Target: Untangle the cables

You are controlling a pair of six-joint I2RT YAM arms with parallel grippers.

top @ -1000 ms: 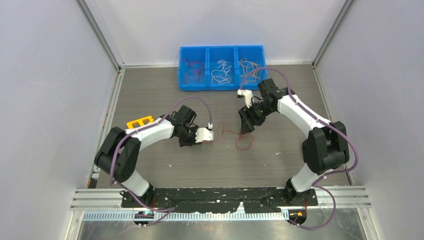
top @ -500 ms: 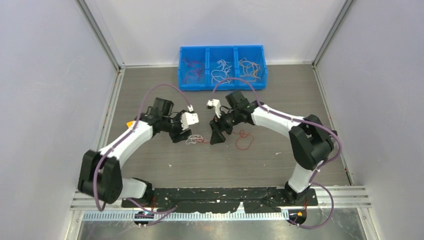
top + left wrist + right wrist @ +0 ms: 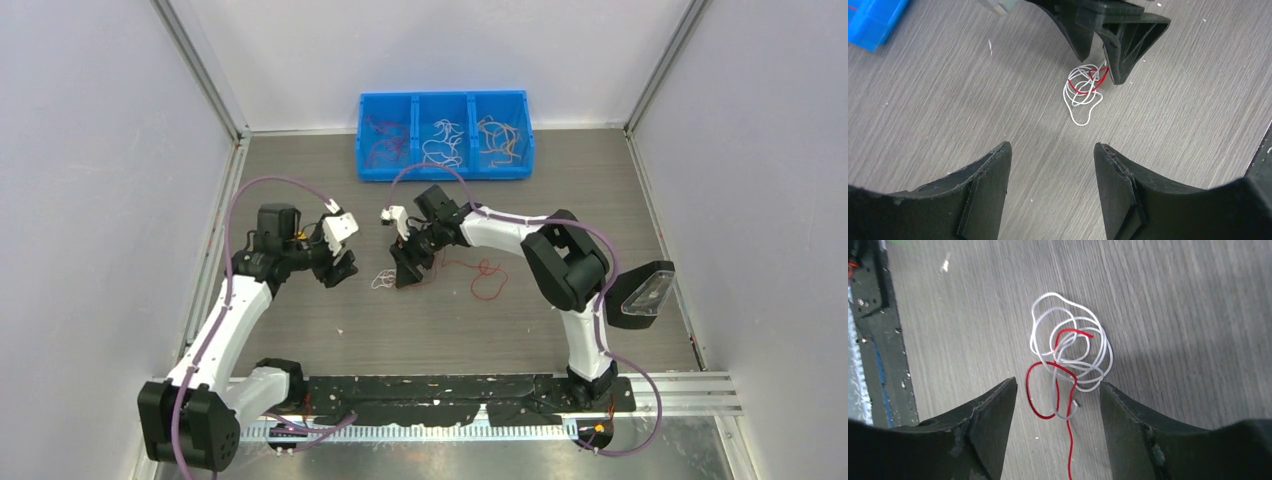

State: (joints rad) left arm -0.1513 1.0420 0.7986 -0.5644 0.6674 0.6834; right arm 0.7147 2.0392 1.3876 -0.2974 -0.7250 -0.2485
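A grey wood-grain desk (image 3: 450,340) sits between pale walls, with a blue three-part bin (image 3: 445,174) at the middle of its far edge holding loose red, white and orange strands, one colour to a compartment. The cables (image 3: 1068,347) to be untangled lie near the middle of the desk, a little toward the left edge: a small knot of thin white loops with a red strand threaded through, the red running off toward the right edge. The right fingers (image 3: 988,420) are spread wide and straddle the knot from just above, gripping nothing. The left fingers (image 3: 983,190) are also spread and empty, aimed at the knot from its left, a short way off. These wires look feather-light, soft and springy, likely to slide out of a loose pinch. The best holds seem to be the outer white loop on one side and the red strand where it leaves the knot; a hard pull could tighten it.
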